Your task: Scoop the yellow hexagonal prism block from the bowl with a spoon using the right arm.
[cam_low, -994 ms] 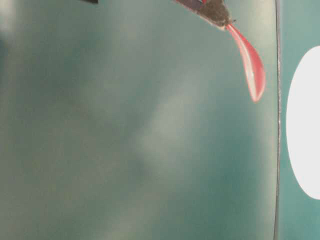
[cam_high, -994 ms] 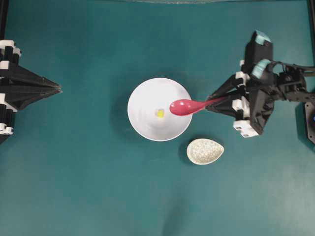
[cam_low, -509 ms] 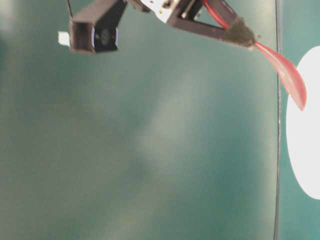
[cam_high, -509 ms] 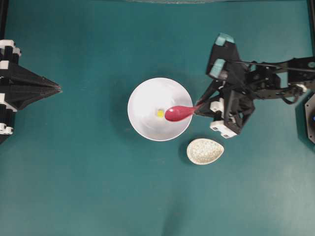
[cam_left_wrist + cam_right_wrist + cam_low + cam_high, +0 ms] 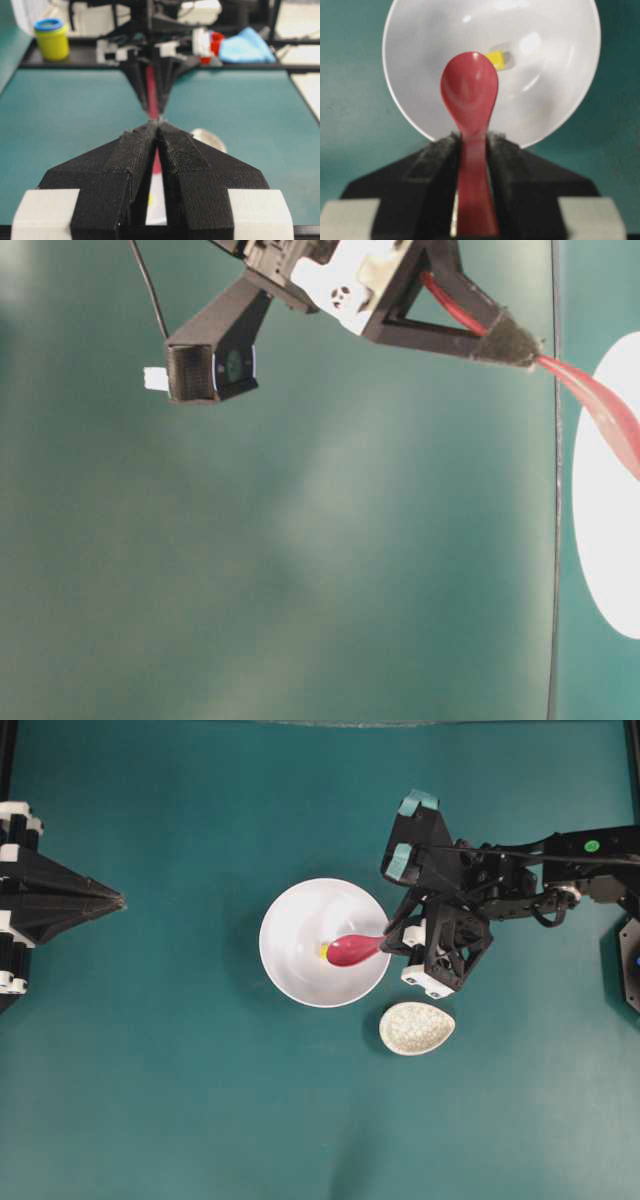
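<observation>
The white bowl [image 5: 290, 915] sits mid-table. In it lies the tiny yellow hexagonal prism block [image 5: 323, 951], partly covered from above by the scoop of the pink-red spoon [image 5: 348, 950]. My right gripper [image 5: 392, 937] is shut on the spoon's handle just past the bowl's right rim. In the right wrist view the spoon [image 5: 470, 92] points into the bowl [image 5: 545, 100], with the block [image 5: 497, 59] just beyond the scoop's tip on its right; the gripper [image 5: 472, 137] clamps the handle. My left gripper [image 5: 118, 901] rests shut at the far left, holding nothing.
A speckled beige oval rest [image 5: 416, 1027] lies just below and right of the bowl, under the right arm. In the left wrist view a yellow jar with a blue lid [image 5: 51, 37] and a blue cloth [image 5: 245, 47] stand beyond the table's far edge.
My right arm has moved left and lowered the spoon from the bowl's right rim into the bowl, so the scoop now reaches the block. The left arm has not moved.
</observation>
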Robot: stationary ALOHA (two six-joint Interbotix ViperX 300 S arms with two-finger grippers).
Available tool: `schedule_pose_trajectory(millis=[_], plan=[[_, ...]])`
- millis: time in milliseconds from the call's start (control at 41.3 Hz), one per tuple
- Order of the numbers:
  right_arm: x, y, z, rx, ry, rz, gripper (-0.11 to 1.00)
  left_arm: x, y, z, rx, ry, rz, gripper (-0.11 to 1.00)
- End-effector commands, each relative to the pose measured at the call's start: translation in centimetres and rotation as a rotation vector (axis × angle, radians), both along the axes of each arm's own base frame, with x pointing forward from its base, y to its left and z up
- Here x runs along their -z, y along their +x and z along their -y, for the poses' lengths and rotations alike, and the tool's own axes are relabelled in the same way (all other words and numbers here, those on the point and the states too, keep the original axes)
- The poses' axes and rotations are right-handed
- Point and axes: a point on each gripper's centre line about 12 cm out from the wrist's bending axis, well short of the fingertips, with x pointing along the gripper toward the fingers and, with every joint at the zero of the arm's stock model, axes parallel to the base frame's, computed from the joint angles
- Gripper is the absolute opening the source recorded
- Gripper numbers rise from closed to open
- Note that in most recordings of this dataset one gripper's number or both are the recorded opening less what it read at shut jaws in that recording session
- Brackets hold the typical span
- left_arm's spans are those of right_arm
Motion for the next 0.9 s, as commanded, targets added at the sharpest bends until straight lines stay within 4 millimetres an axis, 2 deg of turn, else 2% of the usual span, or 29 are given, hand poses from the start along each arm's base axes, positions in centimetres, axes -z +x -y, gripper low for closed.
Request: schedule_pose_trajectory(millis=[0, 364, 873], plan=[[-1.0, 0.6, 0.3, 0.005, -0.002, 0.024, 0.25, -1.0, 0.2, 0.0, 0.001, 0.002, 0.026, 0.07], [0.7, 1.6, 0.8, 0.002, -0.008, -0.046, 0.25, -1.0, 0.2, 0.0, -0.001, 0.002, 0.026, 0.07], [1.6, 1.2, 1.2, 0.022, -0.004, -0.113, 0.25, -1.0, 0.2, 0.0, 0.001, 0.002, 0.026, 0.07]])
